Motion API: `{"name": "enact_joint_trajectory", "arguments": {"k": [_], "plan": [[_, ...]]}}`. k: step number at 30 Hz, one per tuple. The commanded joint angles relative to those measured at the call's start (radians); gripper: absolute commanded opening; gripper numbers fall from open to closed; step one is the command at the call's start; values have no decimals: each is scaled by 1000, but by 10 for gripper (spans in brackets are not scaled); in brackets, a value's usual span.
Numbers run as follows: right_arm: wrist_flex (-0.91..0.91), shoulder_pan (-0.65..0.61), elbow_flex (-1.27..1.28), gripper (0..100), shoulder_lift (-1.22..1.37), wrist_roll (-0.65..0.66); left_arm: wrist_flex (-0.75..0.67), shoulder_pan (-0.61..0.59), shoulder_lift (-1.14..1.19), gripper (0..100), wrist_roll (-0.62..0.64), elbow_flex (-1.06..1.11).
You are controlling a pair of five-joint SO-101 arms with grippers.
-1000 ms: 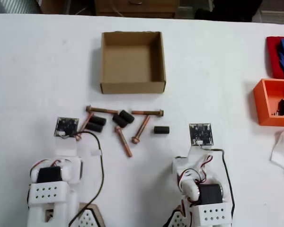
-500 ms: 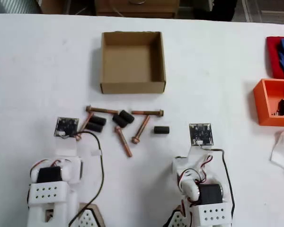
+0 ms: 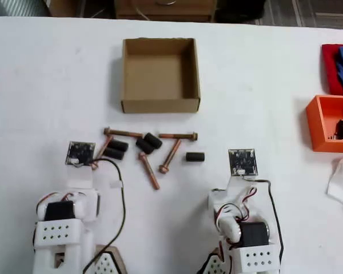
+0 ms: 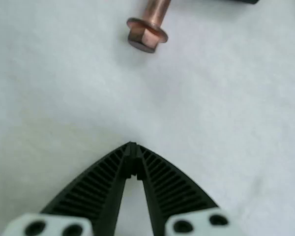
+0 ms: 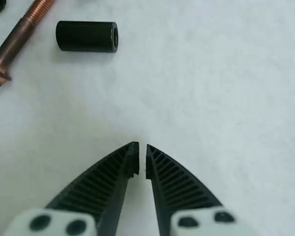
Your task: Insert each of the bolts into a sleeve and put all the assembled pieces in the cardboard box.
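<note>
Right, table [image 3: 46, 68]: white and wide; both arms sit at the near edge
Cardboard box [image 3: 160, 105]: far centre, upright, top open; bare brown floor showing
Orange bin [image 3: 317, 128]: at the right edge with something dark inside; red and blue cloth [image 3: 334, 63] just beyond it on the far side
Left arm [image 3: 63, 220]: near left, folded low, its tip just beside the leftmost bolt's head
Right arm [image 3: 243, 228]: near right, folded low, close to the right end of the scatter
Left gripper [image 4: 132, 150]: jaws closed, tips touching, gripping nothing; a copper bolt head [image 4: 147, 32] lies on the table just ahead of it
Right gripper [image 5: 140, 152]: jaws all but closed, a thin slit between the tips, nothing in them; a bolt and a sleeve lie ahead
Bolts [image 3: 124, 133]: five copper ones loose on the table between box and arms; two lie across on the far side, three slant towards the arms
Sleeves [image 3: 117, 145]: five short black ones among the bolts; two pairs in the middle
Lone sleeve [image 5: 87, 36]: on its side, off to the right of the scatter, apart from the nearest bolt
</note>
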Motion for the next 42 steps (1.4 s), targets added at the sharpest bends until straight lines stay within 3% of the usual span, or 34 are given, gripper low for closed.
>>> {"name": "enact_joint_trajectory", "arguments": {"k": [1,26,31,33,38,42], "plan": [[-10,-5,11,22,-8,2,-12,-8,-5,28,5,-1],[-10,-10,11,23,-12,6,-12,-8,-5,28,5,-1],[-176,-19,8,25,-13,12,-12,-8,-5,28,5,-1],[-249,-21,-12,25,-13,84,-12,-8,-5,28,5,-1],[-386,-15,-89,25,-13,425,-12,-8,-5,28,5,-1],[-412,-13,-172,25,-13,508,-12,-8,-5,28,5,-1]]}}
